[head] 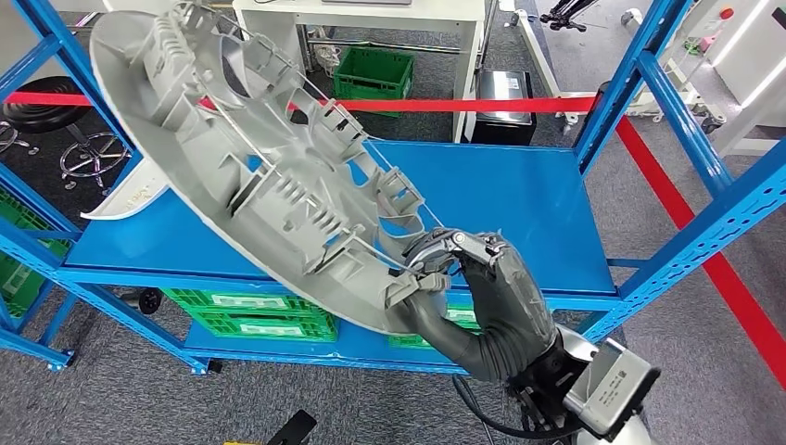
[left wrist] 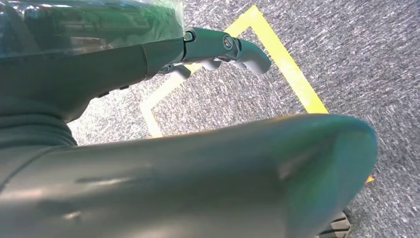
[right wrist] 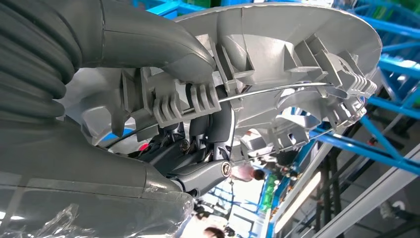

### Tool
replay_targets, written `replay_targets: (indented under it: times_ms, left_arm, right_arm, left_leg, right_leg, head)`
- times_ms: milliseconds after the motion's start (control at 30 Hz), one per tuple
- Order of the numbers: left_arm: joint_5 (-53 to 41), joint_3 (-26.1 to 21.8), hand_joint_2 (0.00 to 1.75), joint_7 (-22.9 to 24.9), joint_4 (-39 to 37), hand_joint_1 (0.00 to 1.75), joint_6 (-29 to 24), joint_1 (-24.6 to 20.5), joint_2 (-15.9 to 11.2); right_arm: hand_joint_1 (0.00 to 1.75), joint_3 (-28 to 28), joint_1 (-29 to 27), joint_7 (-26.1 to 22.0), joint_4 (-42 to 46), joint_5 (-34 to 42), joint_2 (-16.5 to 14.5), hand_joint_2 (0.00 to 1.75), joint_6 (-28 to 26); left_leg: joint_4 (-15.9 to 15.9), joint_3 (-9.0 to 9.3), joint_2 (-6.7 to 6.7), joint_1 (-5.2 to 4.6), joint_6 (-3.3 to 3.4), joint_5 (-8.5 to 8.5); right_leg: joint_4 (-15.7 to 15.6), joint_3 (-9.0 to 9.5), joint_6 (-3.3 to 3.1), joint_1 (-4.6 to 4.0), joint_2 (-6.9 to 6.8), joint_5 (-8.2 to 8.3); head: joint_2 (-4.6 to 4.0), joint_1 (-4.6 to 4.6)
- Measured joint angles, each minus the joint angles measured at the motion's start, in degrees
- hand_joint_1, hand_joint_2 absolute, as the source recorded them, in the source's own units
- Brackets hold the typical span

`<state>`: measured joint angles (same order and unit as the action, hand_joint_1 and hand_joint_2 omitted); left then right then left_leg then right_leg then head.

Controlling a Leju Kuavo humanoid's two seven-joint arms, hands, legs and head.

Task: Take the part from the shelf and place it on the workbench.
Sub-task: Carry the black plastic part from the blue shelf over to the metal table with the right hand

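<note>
A large round grey plastic part (head: 250, 158) with ribs and clips on its inner face hangs tilted above the blue shelf deck (head: 519, 204). My right hand (head: 482, 287) grips the part's lower rim, thumb and fingers clamped on a ribbed clip. The right wrist view shows that same part (right wrist: 277, 59) close up, with my right hand (right wrist: 163, 89) pinching a clip and a wire ring. My left hand (left wrist: 218, 49) hangs over grey carpet with its fingers loosely curled and nothing in it.
Blue shelf uprights (head: 640, 83) stand on both sides of the deck. Another white part (head: 130, 199) lies on the deck's left end. Green crates (head: 250, 315) sit on the lower shelf. A red barrier belt is stretched above the floor, and yellow floor tape (left wrist: 292, 74) marks the carpet.
</note>
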<state>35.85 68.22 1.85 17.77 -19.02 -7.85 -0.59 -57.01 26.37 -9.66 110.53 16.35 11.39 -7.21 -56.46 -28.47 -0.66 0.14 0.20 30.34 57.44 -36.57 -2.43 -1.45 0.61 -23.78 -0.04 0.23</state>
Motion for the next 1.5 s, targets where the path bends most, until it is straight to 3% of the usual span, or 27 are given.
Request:
replay_targets:
  times_ms: [1033,1500]
  left_arm:
    - [4.17,-0.06,1.75,-2.46,0.0,0.0,0.2,0.5,-0.36]
    - [2.52,0.16,1.75,-0.44,0.0,0.0,2.56,0.32,-0.79]
  right_arm:
    - [1.75,-2.93,1.06,-1.84,1.47,0.21,-0.94,1.75,2.11]
    - [1.75,-3.76,-1.42,-0.89,3.1,-4.01,-1.26,1.75,-2.6]
  left_leg:
    - [0.01,0.01,0.0,0.0,0.0,0.0]
    - [0.01,0.02,0.0,0.0,0.0,0.0]
  right_leg:
    - [0.0,0.01,0.0,0.0,0.0,0.0]
    - [0.0,0.0,0.0,-0.01,0.02,0.0]
  head:
    - [0.0,0.01]
    - [0.0,0.0]
